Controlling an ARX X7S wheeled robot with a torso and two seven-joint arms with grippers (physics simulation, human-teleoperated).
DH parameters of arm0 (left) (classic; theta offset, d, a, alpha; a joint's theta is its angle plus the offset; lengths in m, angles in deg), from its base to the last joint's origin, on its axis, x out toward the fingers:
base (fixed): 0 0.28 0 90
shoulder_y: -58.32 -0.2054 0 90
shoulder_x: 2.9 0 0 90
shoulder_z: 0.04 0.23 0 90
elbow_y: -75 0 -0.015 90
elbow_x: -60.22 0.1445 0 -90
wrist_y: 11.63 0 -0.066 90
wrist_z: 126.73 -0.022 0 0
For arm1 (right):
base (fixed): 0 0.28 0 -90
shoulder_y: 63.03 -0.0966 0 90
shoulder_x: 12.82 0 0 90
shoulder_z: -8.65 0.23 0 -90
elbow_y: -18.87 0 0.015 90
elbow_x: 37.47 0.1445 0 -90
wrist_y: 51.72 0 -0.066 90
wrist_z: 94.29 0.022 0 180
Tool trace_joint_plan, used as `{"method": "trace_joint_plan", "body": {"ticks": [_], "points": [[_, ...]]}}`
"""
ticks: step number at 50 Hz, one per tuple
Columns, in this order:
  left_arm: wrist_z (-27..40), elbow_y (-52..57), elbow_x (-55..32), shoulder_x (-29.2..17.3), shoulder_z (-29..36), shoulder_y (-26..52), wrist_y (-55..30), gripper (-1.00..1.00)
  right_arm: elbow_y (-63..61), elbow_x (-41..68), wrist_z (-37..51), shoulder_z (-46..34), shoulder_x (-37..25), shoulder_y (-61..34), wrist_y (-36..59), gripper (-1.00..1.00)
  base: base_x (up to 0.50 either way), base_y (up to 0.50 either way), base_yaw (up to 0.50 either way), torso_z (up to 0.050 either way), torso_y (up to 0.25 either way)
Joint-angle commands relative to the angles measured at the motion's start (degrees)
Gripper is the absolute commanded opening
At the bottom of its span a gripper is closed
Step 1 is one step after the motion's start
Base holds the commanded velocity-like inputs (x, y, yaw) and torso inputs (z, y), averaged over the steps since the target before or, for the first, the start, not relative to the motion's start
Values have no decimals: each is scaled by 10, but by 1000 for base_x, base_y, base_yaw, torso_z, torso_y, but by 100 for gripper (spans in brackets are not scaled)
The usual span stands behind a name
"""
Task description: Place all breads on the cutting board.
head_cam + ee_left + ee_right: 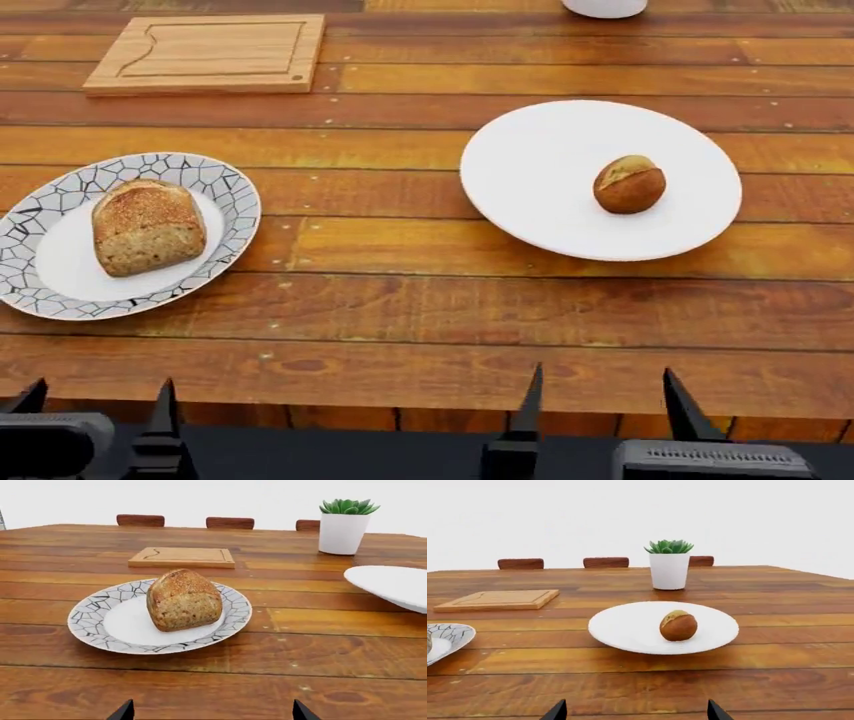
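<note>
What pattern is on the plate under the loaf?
Black crackle lines on its white rim; clearest in the head view.

Home dining setup, simulator render. Long orange-brown plank table [441, 300] fills head view. Three wooden chair backs [606, 562] along far edge, upper middle of right wrist frame. Tableware laid out: patterned plate [227, 190] at left, plain white plate [534, 150] at right, bread on each. Potted succulent [669, 564] as centrepiece, upper centre. Cutting board [207, 52] upper left. Background blank white, no walls visible.
</note>
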Motion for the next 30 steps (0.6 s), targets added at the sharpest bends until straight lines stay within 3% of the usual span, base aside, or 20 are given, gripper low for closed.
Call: {"method": "trace_joint_plan", "body": {"ticks": [1, 4, 11, 13, 15, 19, 20, 21, 22, 24, 30], "points": [[49, 189, -98, -30, -45, 107, -287, 100, -184, 63, 49, 33, -38, -71, 216, 100, 0, 0, 0, 0, 0], [60, 242, -160, -16, -105, 147, -376, 100, -225, 88, 60, 41, -46, -109, 281, 100, 0, 0, 0, 0, 0], [85, 340, -256, 11, -173, 220, -534, 100, -293, 154, 79, 80, -52, -193, 413, 100, 0, 0, 0, 0, 0], [134, 346, -331, 4, -198, 238, -557, 100, -310, 167, 86, 87, -54, -207, 439, 100, 0, 0, 0, 0, 0], [223, 344, -453, -10, -229, 260, -577, 100, -331, 188, 97, 97, -56, -224, 472, 100, 0, 0, 0, 0, 0], [436, 302, -695, -58, -233, 305, -567, 100, -334, 319, 193, 114, -109, -253, 472, 100, 0, 0, 0, 0, 0], [522, 299, -781, -144, -185, 347, -481, 100, -334, 405, 279, 103, -195, -322, 426, 100, 0, 0, 0, 0, 0], [608, 296, -867, -195, -154, 373, -397, 100, -334, 490, 365, 75, -262, -344, 395, 100, 0, 0, 0, 0, 0], [669, 296, -952, -203, -138, 386, -388, 100, -333, 576, 451, 76, -278, -363, 391, 100, 0, 0, 0, 0, 0], [704, 300, -984, -225, -116, 413, -367, 100, -332, 692, 497, 62, -296, -394, 398, 100, 0, 0, 0, 0, 0], [731, 307, -1002, -241, -86, 442, -340, 100, -331, 734, 529, 49, -306, -427, 394, 100, 0, 0, 0, 0, 0]]}}
